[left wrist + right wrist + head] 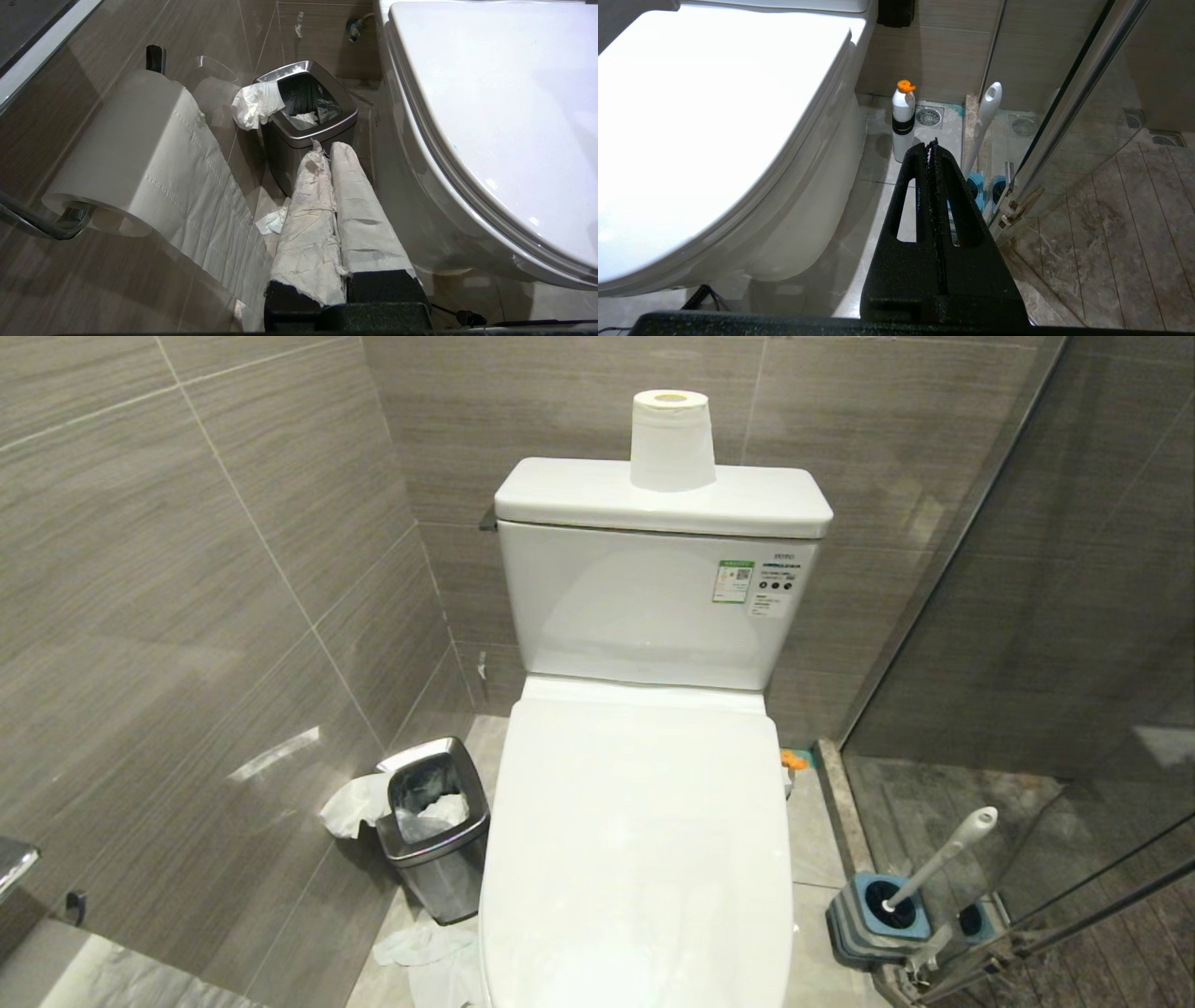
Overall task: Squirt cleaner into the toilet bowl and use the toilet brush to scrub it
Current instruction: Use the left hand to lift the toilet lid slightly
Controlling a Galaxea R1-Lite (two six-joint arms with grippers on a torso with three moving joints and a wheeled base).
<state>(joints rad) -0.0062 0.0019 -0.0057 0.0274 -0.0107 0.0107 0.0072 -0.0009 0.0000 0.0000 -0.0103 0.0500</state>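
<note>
The white toilet [653,607] stands in front of me with its lid [635,840] down, so the toilet bowl is hidden. To its right on the floor, the toilet brush [941,851] leans in its blue-and-grey holder [878,919]; its white handle [986,114] also shows in the right wrist view. A white bottle with an orange cap [903,122] stands by the toilet's base; this is the cleaner. My left gripper [327,148], fingers wrapped in white paper, hangs shut and empty left of the toilet. My right gripper [931,145] hangs shut and empty on the right.
A steel waste bin [434,821] with tissue stands left of the toilet, and crumpled paper [425,947] lies on the floor. A paper roll [672,439] sits on the tank, another [131,140] hangs on the left wall. A glass shower partition [1074,616] closes the right side.
</note>
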